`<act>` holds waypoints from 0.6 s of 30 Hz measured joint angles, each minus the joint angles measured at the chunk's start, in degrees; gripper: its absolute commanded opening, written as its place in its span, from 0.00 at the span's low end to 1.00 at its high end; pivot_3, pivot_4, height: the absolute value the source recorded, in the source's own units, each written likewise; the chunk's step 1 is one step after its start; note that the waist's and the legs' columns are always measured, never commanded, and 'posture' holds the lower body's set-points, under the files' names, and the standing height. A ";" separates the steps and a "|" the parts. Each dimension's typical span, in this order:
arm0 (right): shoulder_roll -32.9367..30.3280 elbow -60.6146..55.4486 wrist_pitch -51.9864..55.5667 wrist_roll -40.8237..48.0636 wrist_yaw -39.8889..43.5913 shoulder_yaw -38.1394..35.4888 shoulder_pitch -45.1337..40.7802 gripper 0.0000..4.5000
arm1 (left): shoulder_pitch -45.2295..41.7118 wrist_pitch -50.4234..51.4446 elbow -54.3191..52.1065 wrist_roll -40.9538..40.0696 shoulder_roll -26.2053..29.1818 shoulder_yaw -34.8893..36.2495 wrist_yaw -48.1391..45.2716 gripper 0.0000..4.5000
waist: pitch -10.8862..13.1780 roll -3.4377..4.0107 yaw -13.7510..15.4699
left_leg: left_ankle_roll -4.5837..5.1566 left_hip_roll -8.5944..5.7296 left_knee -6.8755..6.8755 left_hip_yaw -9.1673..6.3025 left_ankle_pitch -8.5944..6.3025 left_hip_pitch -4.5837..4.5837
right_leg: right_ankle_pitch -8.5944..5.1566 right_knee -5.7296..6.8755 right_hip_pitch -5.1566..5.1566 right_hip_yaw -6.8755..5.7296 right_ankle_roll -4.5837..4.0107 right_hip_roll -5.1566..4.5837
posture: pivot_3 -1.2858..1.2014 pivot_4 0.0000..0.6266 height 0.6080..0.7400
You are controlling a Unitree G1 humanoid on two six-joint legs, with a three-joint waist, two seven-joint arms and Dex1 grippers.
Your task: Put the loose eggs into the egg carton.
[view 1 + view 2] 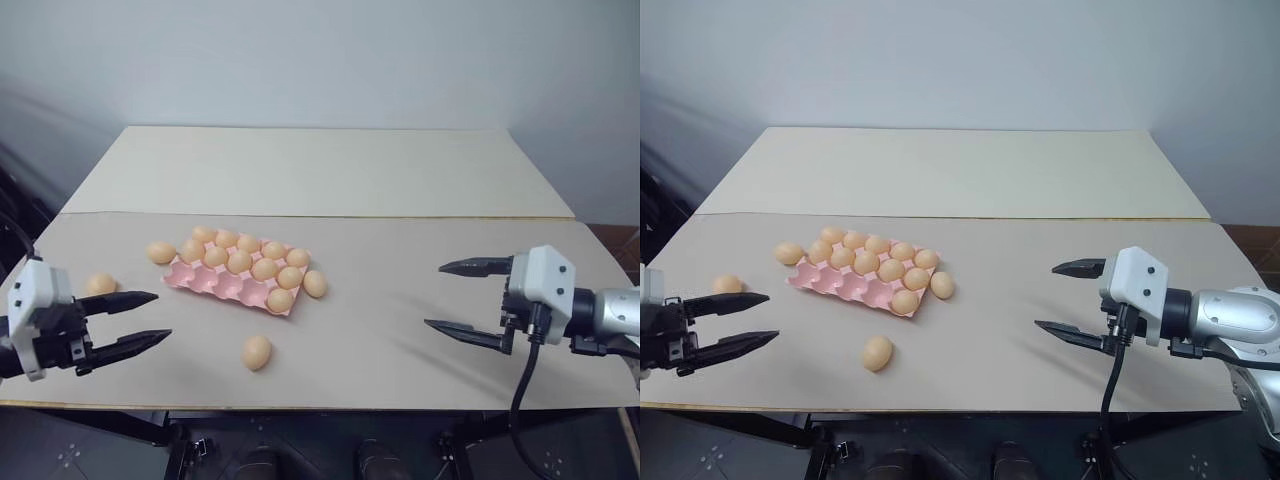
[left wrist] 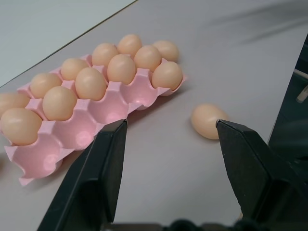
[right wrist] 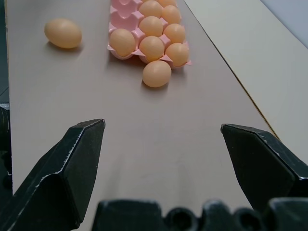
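Observation:
The pink egg carton (image 1: 213,284) lies left of the table's centre, its two far rows full of eggs and most front cups bare. Loose eggs lie around it. One egg (image 1: 161,252) touches its far left corner and one (image 1: 315,284) rests against its right end. Another egg (image 1: 257,352) lies alone in front, and one more (image 1: 100,285) sits at the far left. My left gripper (image 1: 160,316) hovers open and empty in front of that far-left egg. My right gripper (image 1: 435,296) stands open and empty over bare table, well right of the carton.
Two tabletops (image 1: 330,170) meet along a seam behind the carton. The near edge of the front tabletop (image 1: 330,405) runs in front of both grippers. A pale wall stands behind the far tabletop.

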 measured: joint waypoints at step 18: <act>0.29 1.78 -0.70 -1.76 -1.53 2.18 -3.17 1.00 | 1.23 0.91 -1.81 0.33 -1.89 1.00 3.38 0.71 | 0.00 0.00 -0.13 | 0.00 0.01 0.00 0.00 0.00 0.00 | 0.00 0.00 -0.02 0.01 0.00 0.00 | 0.52 0.24 1.00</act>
